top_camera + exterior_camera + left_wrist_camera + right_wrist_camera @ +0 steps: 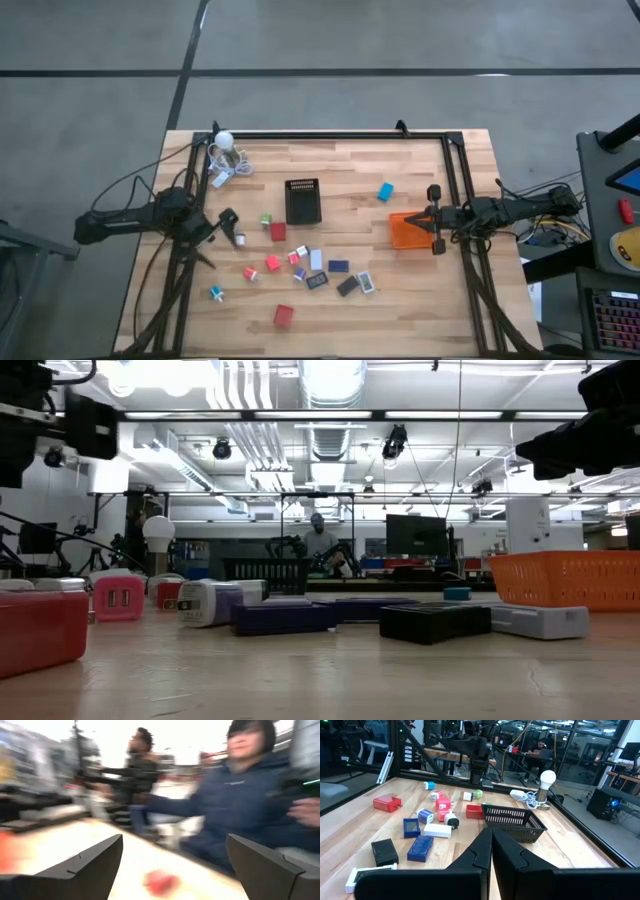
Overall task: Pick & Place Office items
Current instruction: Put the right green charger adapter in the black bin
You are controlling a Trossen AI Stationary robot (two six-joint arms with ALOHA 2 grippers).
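Left end effector (232,226): apart, raised, empty | right end effector (436,216): together, above orange tray (403,231)

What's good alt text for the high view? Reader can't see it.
Overhead view of a wooden table with small colored office items scattered across its middle, mostly in front of a black mesh tray, with an orange tray to the right. The left gripper is open near the items; the right gripper is shut above the orange tray.
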